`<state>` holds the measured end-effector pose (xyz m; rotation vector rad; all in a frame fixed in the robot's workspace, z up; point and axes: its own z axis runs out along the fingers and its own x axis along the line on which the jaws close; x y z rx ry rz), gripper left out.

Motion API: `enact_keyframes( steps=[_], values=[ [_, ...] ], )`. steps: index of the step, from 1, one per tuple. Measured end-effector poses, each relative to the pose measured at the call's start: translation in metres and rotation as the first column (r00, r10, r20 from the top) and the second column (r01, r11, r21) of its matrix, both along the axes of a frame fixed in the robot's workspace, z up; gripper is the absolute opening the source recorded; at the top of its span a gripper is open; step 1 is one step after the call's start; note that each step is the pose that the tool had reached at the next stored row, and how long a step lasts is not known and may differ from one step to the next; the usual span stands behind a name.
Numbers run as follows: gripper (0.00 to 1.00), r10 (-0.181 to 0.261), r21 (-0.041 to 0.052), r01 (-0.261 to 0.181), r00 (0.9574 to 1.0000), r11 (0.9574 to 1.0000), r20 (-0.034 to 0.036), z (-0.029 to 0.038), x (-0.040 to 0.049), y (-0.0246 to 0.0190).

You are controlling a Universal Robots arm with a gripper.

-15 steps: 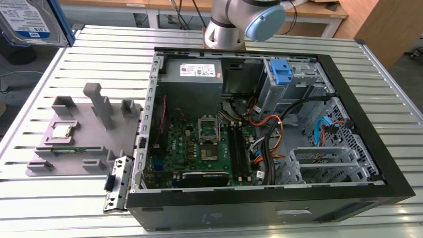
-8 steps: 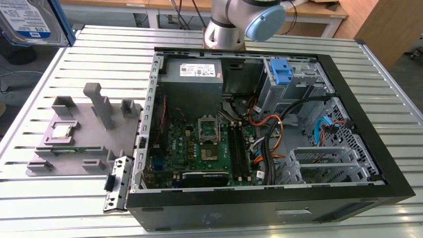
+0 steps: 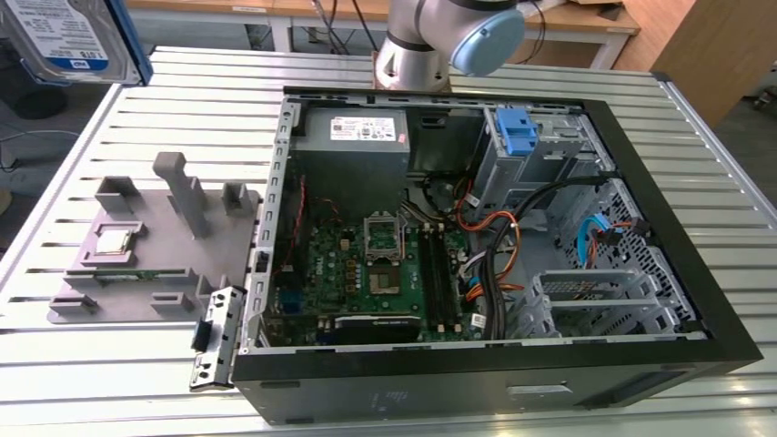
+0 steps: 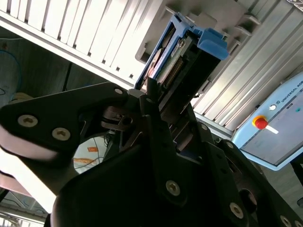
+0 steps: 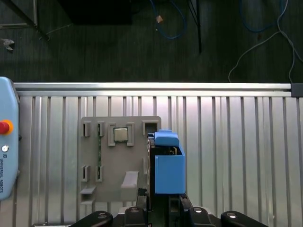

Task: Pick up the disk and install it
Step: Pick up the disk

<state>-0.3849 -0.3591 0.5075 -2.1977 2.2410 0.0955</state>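
One disk (image 3: 64, 38) is spotted way over at the exterior view's left, up in the top corner, held clear above the slatted table (image 3: 122, 382) with its label side shown and the blue carrier run down one edge. Below it, a grey fixture plate (image 3: 158, 253) is laid on the table, and a small square chip (image 3: 113, 241) is seated in it. Further right, the open computer case (image 3: 486, 375) is parked with the motherboard (image 3: 352, 264) exposed. A lone blue bracket (image 3: 519, 132) is stood in the drive bay at the far corner. In both wrist views the gripper (image 4: 168, 101) is seen clamped on the disk, fingers closed against its sides. So yeah, the disk is gripped, well apart from the case, not installed yet.
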Motion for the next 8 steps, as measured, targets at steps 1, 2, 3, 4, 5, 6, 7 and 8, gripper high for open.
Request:
enact_keyframes(
  steps=[1, 2, 3, 4, 5, 6, 7, 8],
  values=[
    [0.35, 0.0, 0.0, 0.0, 1.0, 1.0, -0.0001, 0.0001, 0.0023, 0.0],
    [0.35, 0.0, 0.0, 0.0, 1.0, 1.0, -0.0001, 0.0, 0.0047, 0.0],
    [0.35, 0.0, 0.0001, 0.0, 1.0, 1.0, 0.0, 0.0, 0.0073, 0.0],
    [0.35, 0.0, 0.0001, 0.0, 1.0, 1.0, 0.0, 0.0, 0.01, 0.0],
    [0.35, 0.0, 0.0002, 0.0, 1.0, 1.0, 0.0, 0.0, 0.0127, 0.0],
    [0.35, 0.0, 0.0002, 0.0, 1.0, 1.0, 0.0, 0.0, 0.0158, 0.0],
    [0.35, 0.0, 0.0001, 0.0, 1.0, 1.0, -0.0001, 0.0, 0.0187, 0.0],
    [0.35, 0.0, 0.0001, 0.0, 1.0, 1.0, -0.0001, 0.0, 0.0218, 0.0]
  ],
)
